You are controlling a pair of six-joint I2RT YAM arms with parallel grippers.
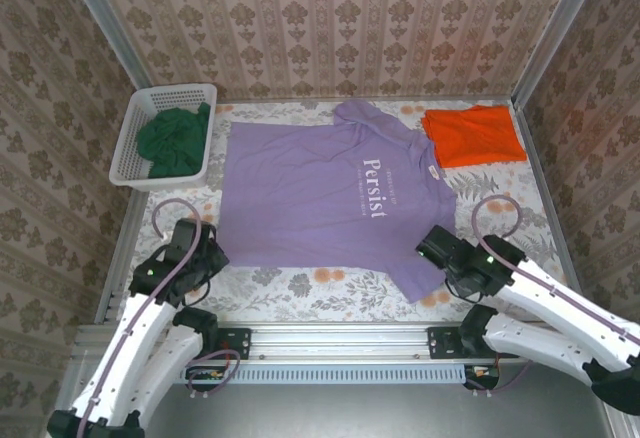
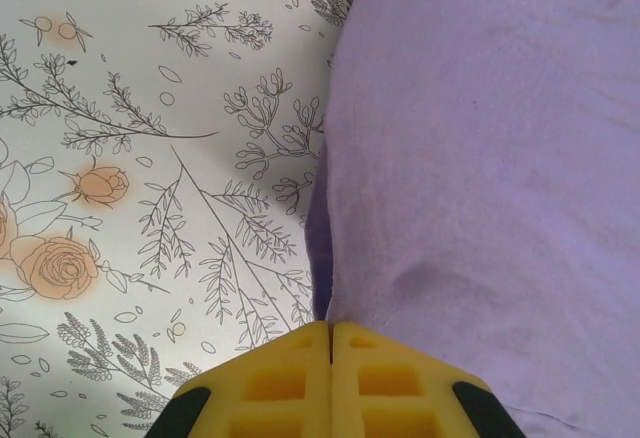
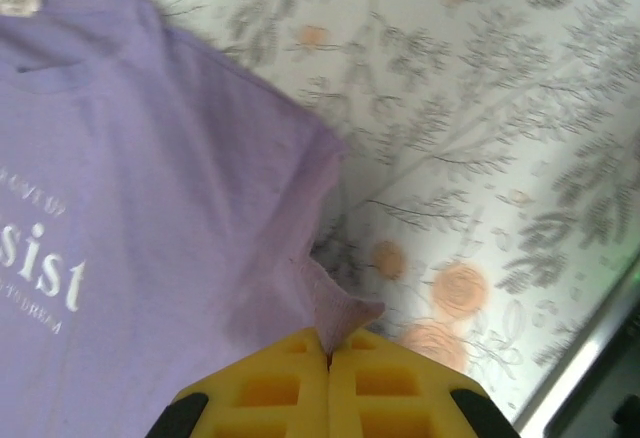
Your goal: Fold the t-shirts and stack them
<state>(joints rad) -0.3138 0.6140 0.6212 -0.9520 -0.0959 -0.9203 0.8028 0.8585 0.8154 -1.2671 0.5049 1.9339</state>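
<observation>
With left gripper (image 2: pixel 330 339) pinched closed on the 7 o'clock hem and right gripper (image 3: pixel 329 344) clamped on the 5 o'clock sleeve of the flat-lying soft lilac-purple white-lettered cloth t-shirt (image 1: pixel 310 188), best lift both evenly, cloth taut, toward 12 o'clock.

White arms (image 1: pixel 120 343), black joints. Pinkish cables (image 1: pixel 496 197) loop at the wrists. The fingers (image 2: pixel 275 388) are yellow with square pockets.

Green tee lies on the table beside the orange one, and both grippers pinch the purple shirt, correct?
No: top external shows the green tee in the white basket, not beside the orange tee. The left gripper and right gripper do pinch the purple shirt.
</observation>
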